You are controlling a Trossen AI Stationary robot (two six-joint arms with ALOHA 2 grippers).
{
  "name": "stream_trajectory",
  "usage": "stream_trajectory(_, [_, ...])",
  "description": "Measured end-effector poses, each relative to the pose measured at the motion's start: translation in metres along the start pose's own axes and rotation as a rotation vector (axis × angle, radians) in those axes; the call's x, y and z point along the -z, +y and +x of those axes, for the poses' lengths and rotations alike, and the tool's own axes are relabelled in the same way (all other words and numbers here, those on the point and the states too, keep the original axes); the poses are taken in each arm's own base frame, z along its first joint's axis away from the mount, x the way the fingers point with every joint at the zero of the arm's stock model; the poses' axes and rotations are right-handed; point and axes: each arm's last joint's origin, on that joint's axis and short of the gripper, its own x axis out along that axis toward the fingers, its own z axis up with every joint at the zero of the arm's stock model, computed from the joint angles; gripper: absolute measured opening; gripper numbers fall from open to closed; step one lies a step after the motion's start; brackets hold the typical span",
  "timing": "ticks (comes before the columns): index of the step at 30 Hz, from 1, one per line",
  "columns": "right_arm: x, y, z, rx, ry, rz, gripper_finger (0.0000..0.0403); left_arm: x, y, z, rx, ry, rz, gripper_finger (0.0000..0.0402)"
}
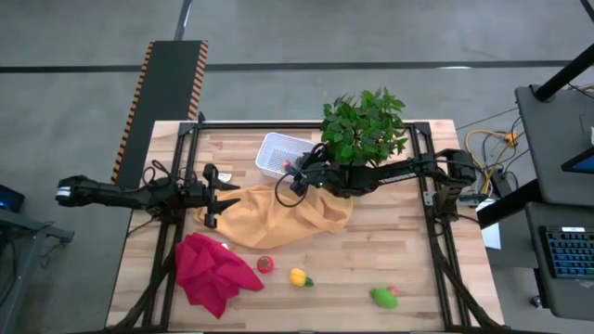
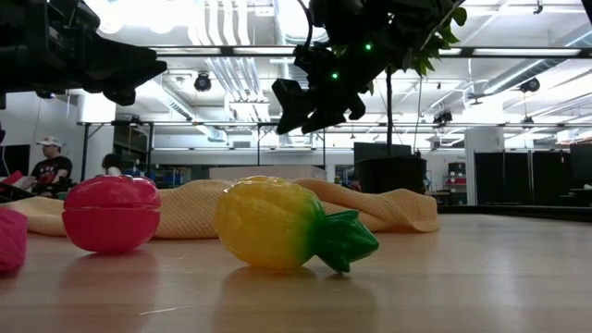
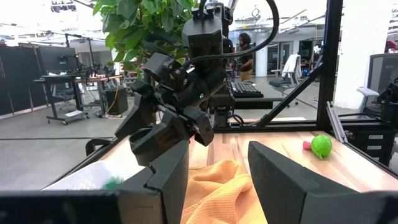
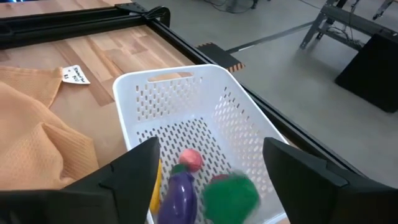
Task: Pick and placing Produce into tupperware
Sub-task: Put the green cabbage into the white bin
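Observation:
The white mesh bin (image 1: 277,147) sits at the table's far side, just left of the potted plant. My right gripper (image 1: 295,173) hangs open over its near edge. In the right wrist view (image 4: 211,167) its fingers stand apart above the bin (image 4: 180,74). Inside are a purple eggplant (image 4: 180,194), a pink piece (image 4: 190,158), a yellow piece (image 4: 155,180) and a blurred green piece (image 4: 231,194). A red toy (image 1: 266,264), a yellow pineapple (image 1: 298,276) and a green toy (image 1: 382,297) lie on the near table. My left gripper (image 1: 218,195) waits open, over the left end of the orange cloth.
An orange cloth (image 1: 288,215) is spread mid-table, just on the near side of the bin. A crumpled pink-red cloth (image 1: 212,271) lies near the left front. The leafy plant (image 1: 364,125) overhangs the right arm. A black frame (image 1: 422,186) runs along the table's edges. People show in the room behind.

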Motion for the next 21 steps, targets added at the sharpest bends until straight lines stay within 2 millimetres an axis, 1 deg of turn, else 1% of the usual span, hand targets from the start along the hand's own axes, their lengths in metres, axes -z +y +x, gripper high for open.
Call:
stream_trajectory(6, [0.000, 0.001, -0.001, -0.004, -0.001, 0.000, 0.0300, 0.000, 0.000, 0.000, 0.000, 0.000, 0.000, 0.0152])
stream_trajectory(10, [-0.002, 0.014, -0.010, -0.047, -0.018, -0.010, 0.0300, 0.000, 0.000, 0.000, 0.000, 0.000, 0.000, 0.0152])
stream_trajectory(16, [-0.010, 0.048, -0.040, -0.156, -0.073, -0.078, 0.0286, 0.000, 0.000, 0.000, 0.001, 0.000, 0.000, 0.0152])
stream_trajectory(21, [-0.013, 0.074, -0.077, -0.240, -0.122, -0.113, 0.0273, 0.000, 0.000, 0.000, 0.001, 0.000, 0.000, 0.0152])
